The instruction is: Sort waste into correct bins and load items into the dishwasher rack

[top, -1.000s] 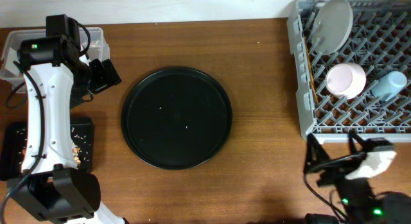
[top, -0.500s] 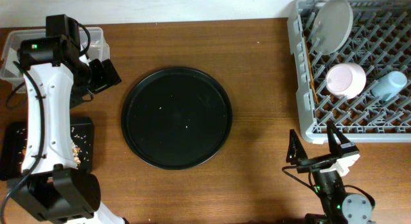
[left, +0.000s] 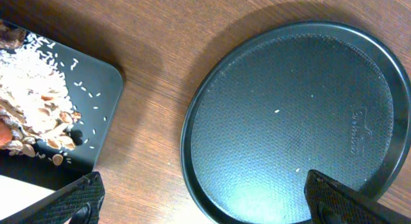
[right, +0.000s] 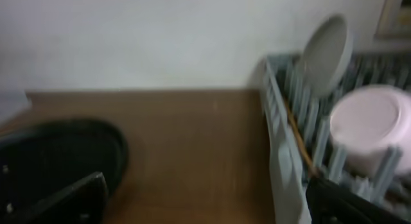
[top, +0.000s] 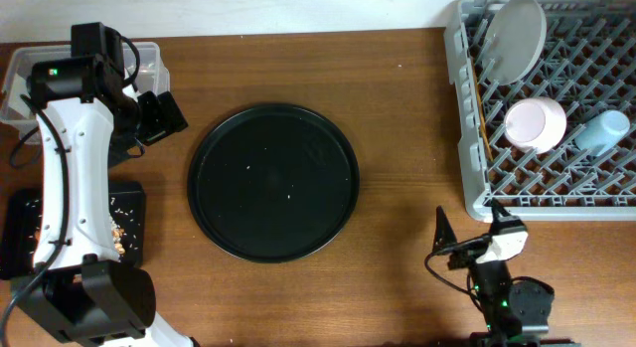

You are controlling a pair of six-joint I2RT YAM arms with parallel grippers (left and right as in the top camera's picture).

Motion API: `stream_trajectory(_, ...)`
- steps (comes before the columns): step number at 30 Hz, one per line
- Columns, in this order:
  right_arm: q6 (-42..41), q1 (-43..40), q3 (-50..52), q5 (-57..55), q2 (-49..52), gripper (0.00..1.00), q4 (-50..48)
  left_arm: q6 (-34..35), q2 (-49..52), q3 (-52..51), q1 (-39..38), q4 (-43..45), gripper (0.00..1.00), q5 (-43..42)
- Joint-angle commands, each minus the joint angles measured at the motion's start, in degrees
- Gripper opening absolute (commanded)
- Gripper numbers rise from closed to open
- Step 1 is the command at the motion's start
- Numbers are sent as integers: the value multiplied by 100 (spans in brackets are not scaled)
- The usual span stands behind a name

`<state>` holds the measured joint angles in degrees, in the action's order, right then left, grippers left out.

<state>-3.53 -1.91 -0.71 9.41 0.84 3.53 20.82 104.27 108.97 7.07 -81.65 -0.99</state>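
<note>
The grey dishwasher rack point(top: 467, 138) stands at the right and holds the white plate point(top: 517, 39), the pinkish bowl point(top: 535, 123), the light-blue cup point(top: 601, 133) and the chopsticks point(top: 484, 118). Beige rice scraps point(left: 32, 102) lie in the flat black tray point(left: 96, 89) at the left point(top: 134, 203). The clear box point(top: 149, 54) is at the far left, partly hidden by my left arm. My left gripper point(top: 164, 116) is open and empty point(left: 205, 205) above the table beside the box. My right gripper point(top: 467, 230) is open and empty point(right: 205, 208) near the front edge, apart from the rack point(right: 282, 140). Wrapper and tissue are hidden.
The large round black tray point(top: 273, 183) lies in the middle with a few crumbs on it; it also shows in the left wrist view point(left: 295, 121) and the right wrist view point(right: 58, 153). Bare wood lies between it and the rack.
My right gripper has moved lower and slightly left. The left arm has not moved.
</note>
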Motion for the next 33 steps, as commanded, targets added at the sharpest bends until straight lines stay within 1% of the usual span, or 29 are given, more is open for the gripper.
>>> stream_trajectory(1, 310, 35, 39, -129, -66, 98, 35, 57, -9, -9, -15, -4, 99, 61)
stream_trajectory(5, 321, 35, 39, -361, -66, 98, 57, 57, -9, -9, -15, -4, 99, 61)
stream_trajectory(9, -321, 35, 39, -946, -66, 98, 105, 57, -9, -9, -15, -4, 99, 61)
stream_trajectory(11, -310, 35, 39, -949, -66, 98, 107, 57, -9, -9, -15, -4, 99, 61)
stream_trajectory(17, 623, 39, 39, -881, -66, 98, 116, 57, -9, -9, -15, -4, 99, 61)
stream_trajectory(33, 610, 39, 39, -949, -66, 98, 116, 57, -9, -9, -15, -4, 99, 61)
